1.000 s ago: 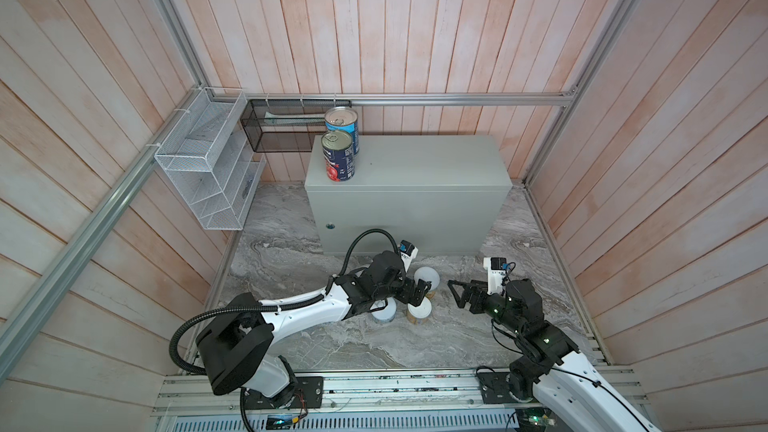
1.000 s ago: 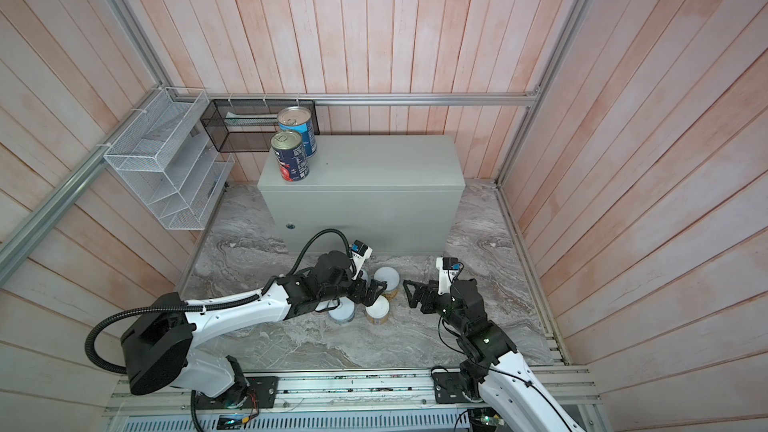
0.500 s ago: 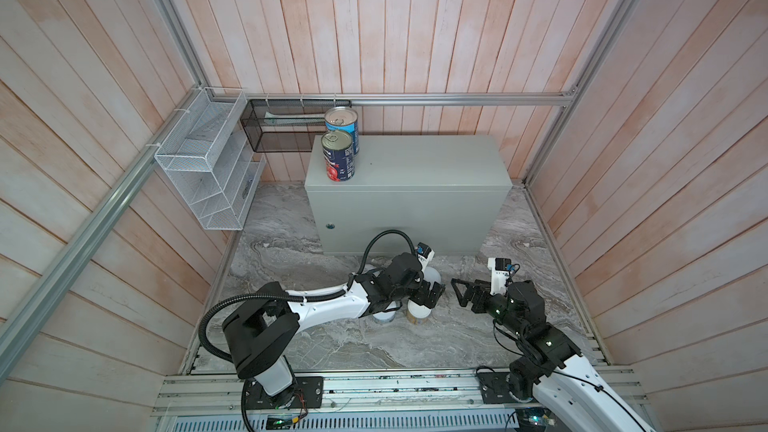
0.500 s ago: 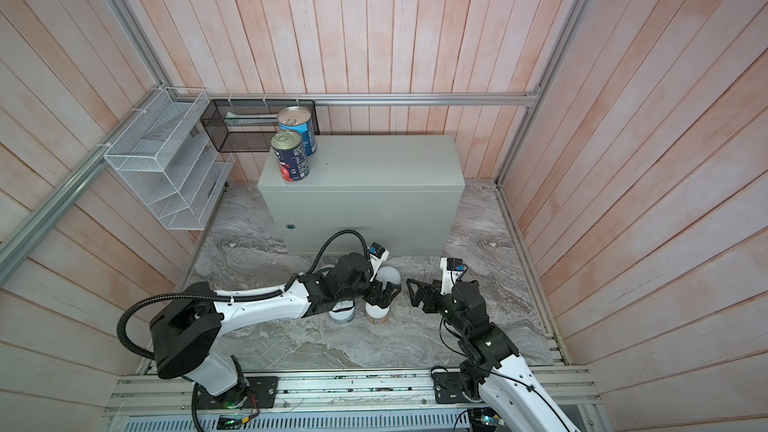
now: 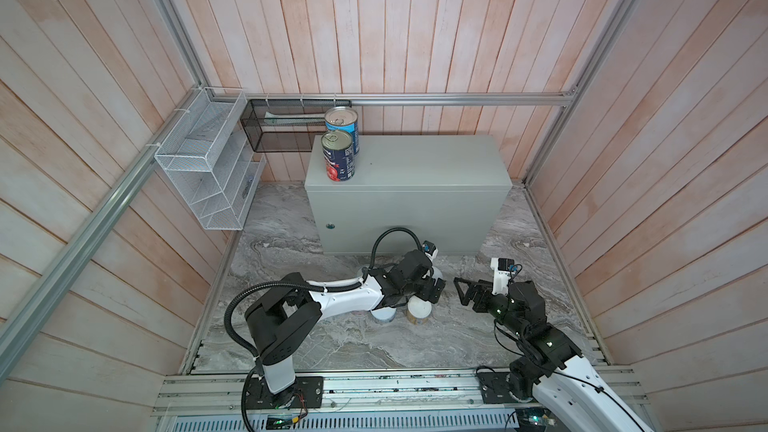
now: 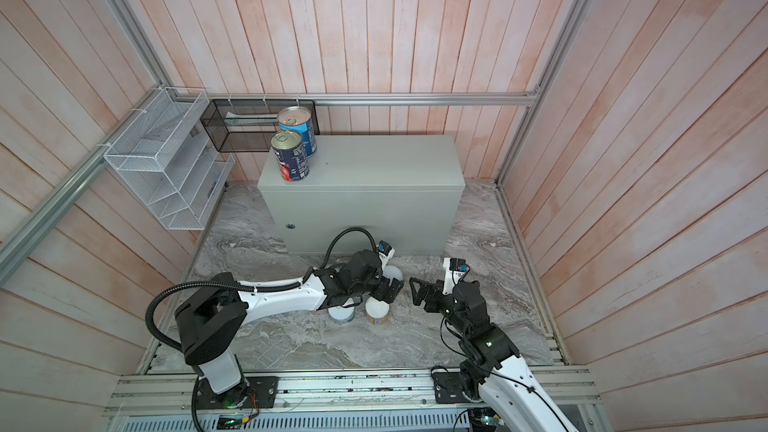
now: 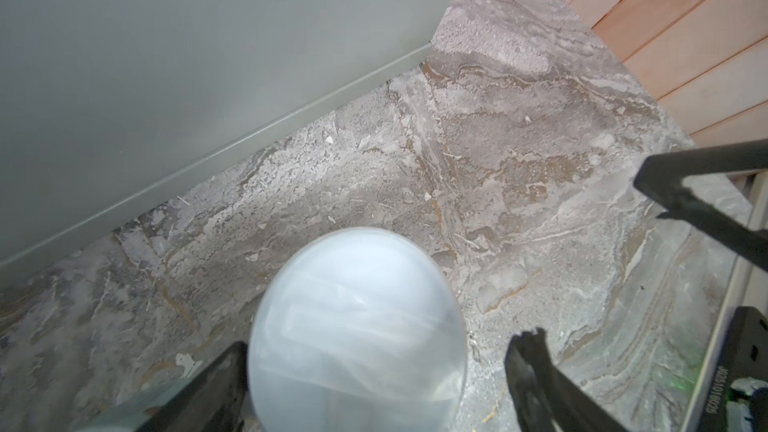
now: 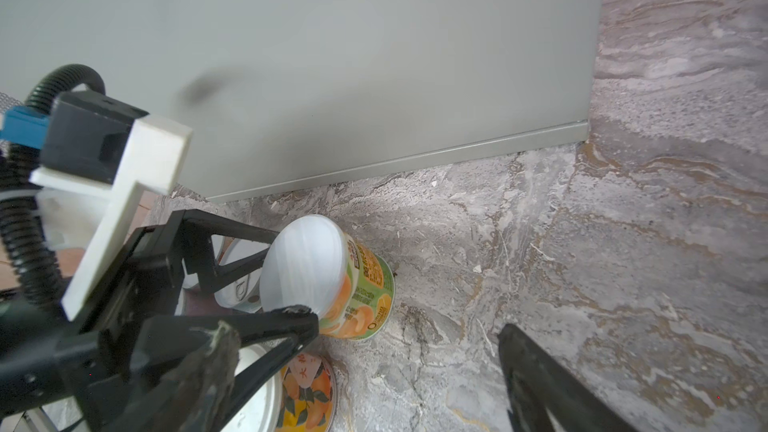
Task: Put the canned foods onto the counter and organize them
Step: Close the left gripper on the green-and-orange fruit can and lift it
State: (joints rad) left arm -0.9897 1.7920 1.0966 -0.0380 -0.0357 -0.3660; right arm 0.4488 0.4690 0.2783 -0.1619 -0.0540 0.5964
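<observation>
Advanced since a second ago: left gripper, straddling white-lidded can between wide jaws, not yet clamping. Right gripper alongside, wide, empty. Counter ahead, bearing two tall cans; grasp judged next.

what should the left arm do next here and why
Probably close the left gripper on the white-lidded can. In the left wrist view its lid sits between the open fingers, with a gap on one side, so it is not gripped yet, and it must go up onto the counter.
</observation>
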